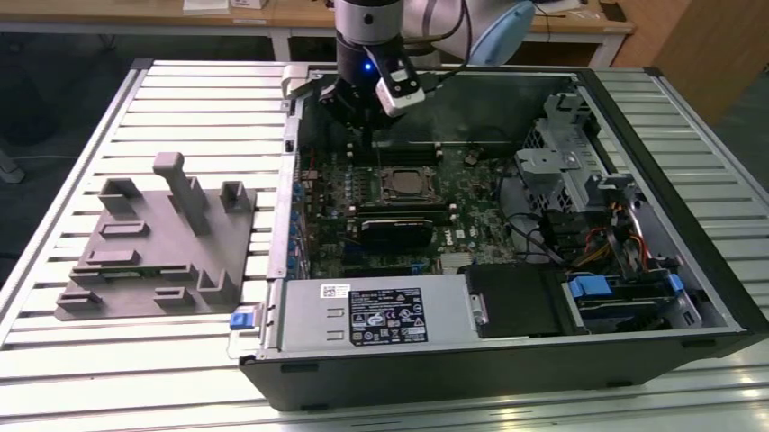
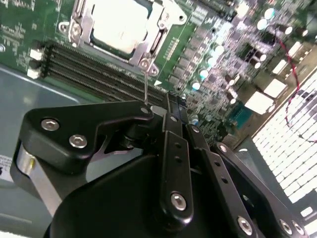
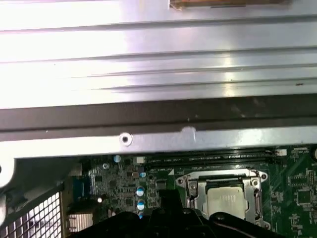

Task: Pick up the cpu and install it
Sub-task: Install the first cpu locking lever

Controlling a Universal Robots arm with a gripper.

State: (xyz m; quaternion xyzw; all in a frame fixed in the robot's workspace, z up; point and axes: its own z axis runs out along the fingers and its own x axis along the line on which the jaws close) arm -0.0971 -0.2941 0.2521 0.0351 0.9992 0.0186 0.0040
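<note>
The arm reaches straight down into the open black computer case (image 1: 673, 351), near its far wall. The black gripper (image 1: 360, 135) hangs closed and empty just beside the socket, where the small silvery square cpu (image 2: 121, 22) sits under the metal bracket (image 2: 81, 29).

Cpu (image 1: 406, 183) in socket frame (image 1: 406, 169) on motherboard (image 1: 481, 216) — plastic fixture (image 1: 157, 243) at exterior view's left

cpu (image 3: 229, 202) partly behind end effector (image 3: 171, 218)
</note>
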